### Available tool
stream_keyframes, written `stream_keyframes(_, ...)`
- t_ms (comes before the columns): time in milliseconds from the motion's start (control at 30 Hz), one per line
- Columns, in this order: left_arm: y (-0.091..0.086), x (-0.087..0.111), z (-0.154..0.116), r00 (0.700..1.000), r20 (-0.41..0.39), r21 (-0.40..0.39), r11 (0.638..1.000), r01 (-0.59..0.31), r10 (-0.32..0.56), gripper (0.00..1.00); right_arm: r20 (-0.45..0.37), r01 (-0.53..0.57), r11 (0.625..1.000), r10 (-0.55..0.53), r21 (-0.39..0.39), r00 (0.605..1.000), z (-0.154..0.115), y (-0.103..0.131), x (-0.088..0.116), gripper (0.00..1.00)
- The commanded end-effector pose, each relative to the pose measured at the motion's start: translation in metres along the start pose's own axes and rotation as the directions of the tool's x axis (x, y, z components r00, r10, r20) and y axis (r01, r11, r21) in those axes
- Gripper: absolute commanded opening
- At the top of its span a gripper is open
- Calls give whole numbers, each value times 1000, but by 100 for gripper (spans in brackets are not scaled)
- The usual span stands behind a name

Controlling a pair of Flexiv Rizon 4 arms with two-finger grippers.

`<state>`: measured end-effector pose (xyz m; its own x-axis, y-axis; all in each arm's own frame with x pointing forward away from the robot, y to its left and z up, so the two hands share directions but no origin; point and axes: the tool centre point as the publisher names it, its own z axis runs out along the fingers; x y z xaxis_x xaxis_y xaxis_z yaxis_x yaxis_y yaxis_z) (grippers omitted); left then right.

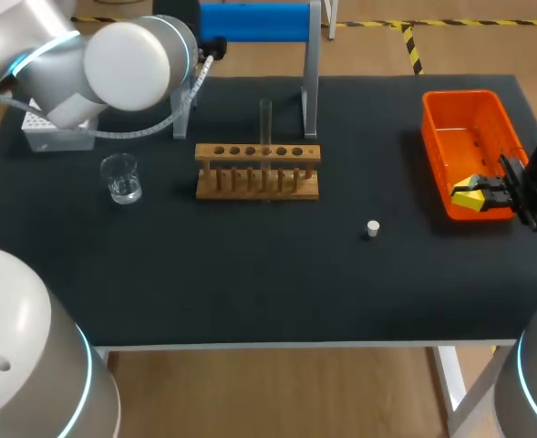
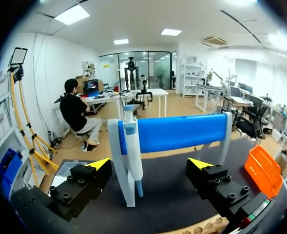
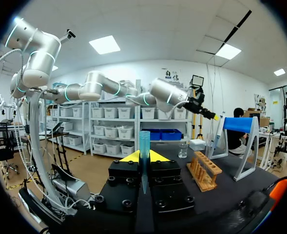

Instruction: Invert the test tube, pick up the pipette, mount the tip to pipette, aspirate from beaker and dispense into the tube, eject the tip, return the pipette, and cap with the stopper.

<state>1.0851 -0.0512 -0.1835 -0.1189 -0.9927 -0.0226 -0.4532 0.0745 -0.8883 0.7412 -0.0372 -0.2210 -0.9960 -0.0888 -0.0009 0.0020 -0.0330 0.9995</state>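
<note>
Shows the left pincer spread wide and gripping nothing, squared up to the pipette, which hangs untouched on the blue stand just ahead. Shows the right pincer pressed together on a blue pipette tip (wide end up, point down), held over the near end of the orange bin at the right of the counter.

Farther out, places the test tube upright in the wooden rack, the beaker well to the rack's left, and the stopper alone between rack and bin.

Reads as the pipette pick-up, with the tube already mouth-up and the mounting not yet done. Calls next for easing forward until both fingers flank the pipette body, closing firmly, then lifting clear of the stand before meeting the held tip (alignment of the two likely the delicate part).

Cannot tell whether the tube holds liquid, nor whether the pipette's lower end bears a tip. Hides the left pincer from the overhead view behind its own arm's joint. Cuts off part of a white box behind that same arm.
</note>
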Motion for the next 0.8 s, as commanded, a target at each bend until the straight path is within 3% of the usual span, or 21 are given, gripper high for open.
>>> stream_keyframes(33,-1,2,13,1000,5,5,1000,9,-9,100,1,1,1000,-1,1,1000,-1,0,1,0)
stream_keyframes(67,-1,2,15,1000,5,6,1000,10,-11,100,1,1,1000,-1,1,1000,-1,0,1,0)
stream_keyframes(100,-1,2,18,1000,6,6,1000,12,-12,86,1,1,1000,-1,1,1000,-1,0,1,0)
stream_keyframes(133,-2,2,20,1000,6,5,1000,14,-14,83,1,1,1000,-1,1,1000,-1,0,1,0)
stream_keyframes(200,-2,2,23,1000,6,4,1000,14,-14,87,1,1,1000,-1,1,1000,-1,0,1,0)
stream_keyframes(267,-3,2,26,1000,7,4,1000,14,-14,77,1,1,1000,-1,1,1000,-1,0,1,0)
stream_keyframes(633,-7,-4,45,1000,14,3,1000,18,-18,73,1,1,1000,-1,1,1000,-1,0,1,0)
stream_keyframes(800,-12,-9,51,999,24,14,1000,22,-23,66,1,1,1000,-1,1,1000,-1,0,1,0)
